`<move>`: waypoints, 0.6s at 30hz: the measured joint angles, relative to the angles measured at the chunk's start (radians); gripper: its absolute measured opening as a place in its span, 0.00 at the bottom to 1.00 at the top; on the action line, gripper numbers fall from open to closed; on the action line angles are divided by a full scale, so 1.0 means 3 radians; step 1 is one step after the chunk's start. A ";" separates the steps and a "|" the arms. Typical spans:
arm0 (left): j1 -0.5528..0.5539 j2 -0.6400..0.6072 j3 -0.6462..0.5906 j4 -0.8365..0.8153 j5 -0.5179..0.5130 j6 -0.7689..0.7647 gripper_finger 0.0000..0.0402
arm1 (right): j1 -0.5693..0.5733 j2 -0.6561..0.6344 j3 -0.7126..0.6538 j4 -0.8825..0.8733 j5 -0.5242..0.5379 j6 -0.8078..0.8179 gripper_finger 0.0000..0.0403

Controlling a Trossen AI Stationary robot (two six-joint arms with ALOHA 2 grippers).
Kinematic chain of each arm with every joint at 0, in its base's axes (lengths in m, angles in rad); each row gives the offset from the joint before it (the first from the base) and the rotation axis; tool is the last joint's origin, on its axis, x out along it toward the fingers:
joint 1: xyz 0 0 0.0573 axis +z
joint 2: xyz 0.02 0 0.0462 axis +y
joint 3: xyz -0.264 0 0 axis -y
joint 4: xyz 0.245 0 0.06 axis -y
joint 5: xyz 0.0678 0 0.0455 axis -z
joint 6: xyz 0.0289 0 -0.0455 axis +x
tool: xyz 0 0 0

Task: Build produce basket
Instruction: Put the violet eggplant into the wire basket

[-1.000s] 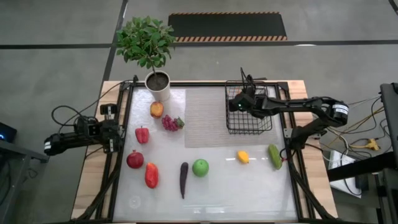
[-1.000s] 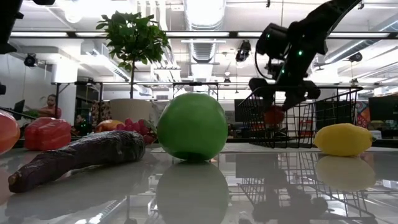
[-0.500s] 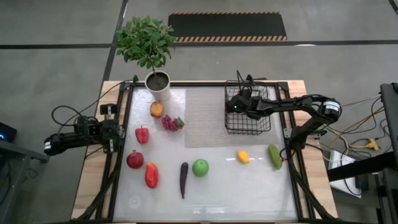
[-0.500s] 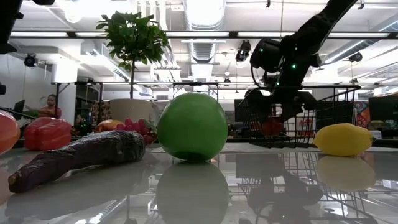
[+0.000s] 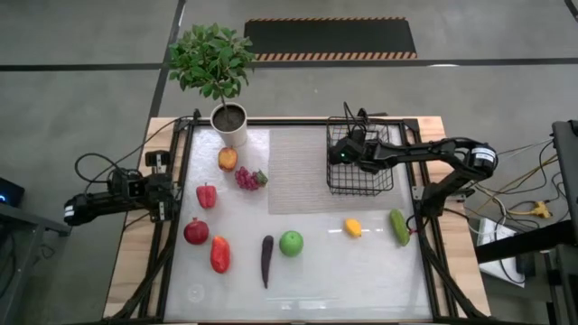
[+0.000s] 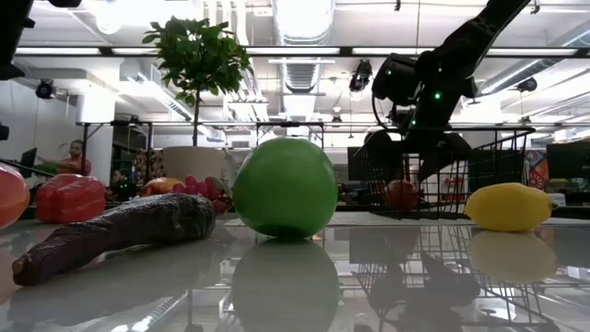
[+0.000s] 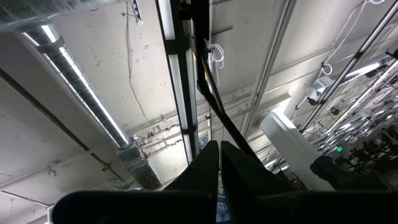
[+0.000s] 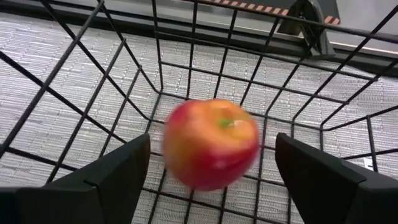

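Red apple (image 8: 210,144) apparently loose between spread right jaws over basket (image 5: 360,184)

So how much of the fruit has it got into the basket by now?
One piece so far: a red apple sits inside the black basket, and the right gripper hangs open just above it. Nothing is being held. The left gripper waits, shut, at the table's edge. Nine pieces are left on the table, among them the green apple, lemon and cucumber.

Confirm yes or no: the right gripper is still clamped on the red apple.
No: in the right wrist view the right gripper has its fingers spread wide, and the red apple sits free between them inside the basket.
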 joint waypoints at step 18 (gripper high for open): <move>0.0000 0.0226 0.0005 0.0004 -0.0018 -0.0280 0.00 | 0.0494 -0.1173 0.0001 -0.0070 -0.0556 -0.0872 0.81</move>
